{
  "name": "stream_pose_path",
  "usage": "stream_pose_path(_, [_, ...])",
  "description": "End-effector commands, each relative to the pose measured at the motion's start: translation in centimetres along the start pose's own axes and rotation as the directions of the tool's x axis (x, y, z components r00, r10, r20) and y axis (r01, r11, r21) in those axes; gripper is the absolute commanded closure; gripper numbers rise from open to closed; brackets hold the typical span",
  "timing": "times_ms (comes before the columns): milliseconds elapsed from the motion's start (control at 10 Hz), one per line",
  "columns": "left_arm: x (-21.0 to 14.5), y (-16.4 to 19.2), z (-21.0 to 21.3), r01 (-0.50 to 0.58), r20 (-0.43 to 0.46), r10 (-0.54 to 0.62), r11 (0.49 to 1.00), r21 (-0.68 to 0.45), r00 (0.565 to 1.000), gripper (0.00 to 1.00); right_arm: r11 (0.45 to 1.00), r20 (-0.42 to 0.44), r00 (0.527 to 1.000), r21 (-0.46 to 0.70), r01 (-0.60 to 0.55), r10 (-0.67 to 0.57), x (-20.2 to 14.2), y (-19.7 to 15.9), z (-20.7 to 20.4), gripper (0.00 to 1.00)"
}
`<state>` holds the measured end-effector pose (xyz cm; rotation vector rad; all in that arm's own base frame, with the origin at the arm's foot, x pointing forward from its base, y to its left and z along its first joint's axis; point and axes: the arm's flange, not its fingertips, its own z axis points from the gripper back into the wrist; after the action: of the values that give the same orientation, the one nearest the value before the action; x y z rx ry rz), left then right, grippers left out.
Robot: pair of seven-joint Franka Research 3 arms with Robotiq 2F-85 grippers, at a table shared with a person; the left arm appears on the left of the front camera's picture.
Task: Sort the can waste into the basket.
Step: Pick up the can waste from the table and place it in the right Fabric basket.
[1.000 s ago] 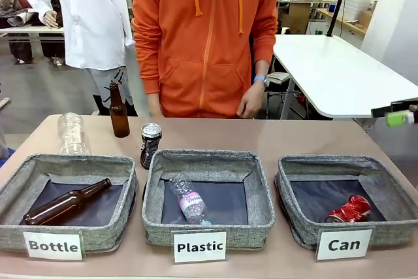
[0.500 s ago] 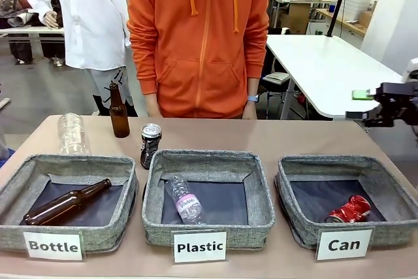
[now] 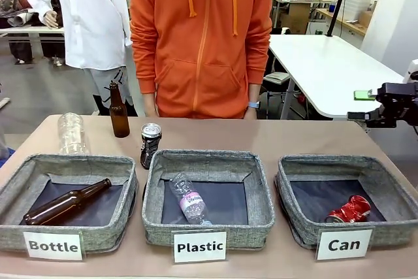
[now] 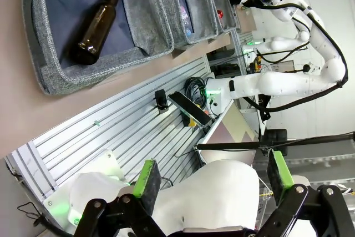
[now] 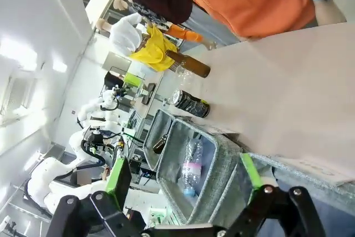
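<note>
A dented red can (image 3: pixel 349 210) lies in the grey basket labelled "Can" (image 3: pixel 297 217) at the right. A dark can with a silver top (image 3: pixel 150 144) stands upright on the table just behind the middle bin, and it also shows in the right wrist view (image 5: pixel 190 104). My right gripper (image 3: pixel 360 106) hovers open above the table's far right edge, behind the Can basket, with nothing between its fingers (image 5: pixel 184 171). My left gripper (image 4: pixel 213 173) is open and holds nothing, off the table's front side, looking back over the robot's base.
A "Bottle" bin (image 3: pixel 124 194) holds a brown glass bottle (image 3: pixel 65 202). A "Plastic" bin (image 3: pixel 261 207) holds a clear plastic bottle (image 3: pixel 188 199). Another brown bottle (image 3: pixel 118 110) and a clear plastic bottle (image 3: pixel 70 133) stand at the far left. A person in an orange hoodie (image 3: pixel 199 37) stands at the far edge.
My right gripper has moved in from the right edge and turned. The person lowered a hand. The plastic bottle in the middle bin shifted slightly.
</note>
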<state>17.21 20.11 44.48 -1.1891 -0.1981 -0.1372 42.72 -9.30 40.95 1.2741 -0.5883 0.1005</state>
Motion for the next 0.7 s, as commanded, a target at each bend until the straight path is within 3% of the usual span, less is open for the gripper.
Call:
stream_pose_path(0, [0.07, -0.32, 0.23, 0.001, 0.006, -0.001, 1.000, -0.019, 1.000, 0.00, 1.000, 0.002, 1.000, 0.003, -0.026, 0.026, 0.07, 0.19, -0.20, 0.00])
stream_pose_path(600, [0.07, -0.32, 0.23, 0.001, 0.006, -0.001, 1.000, -0.019, 1.000, 0.00, 1.000, 0.002, 1.000, 0.003, -0.026, 0.026, 0.07, 0.19, -0.20, 0.00])
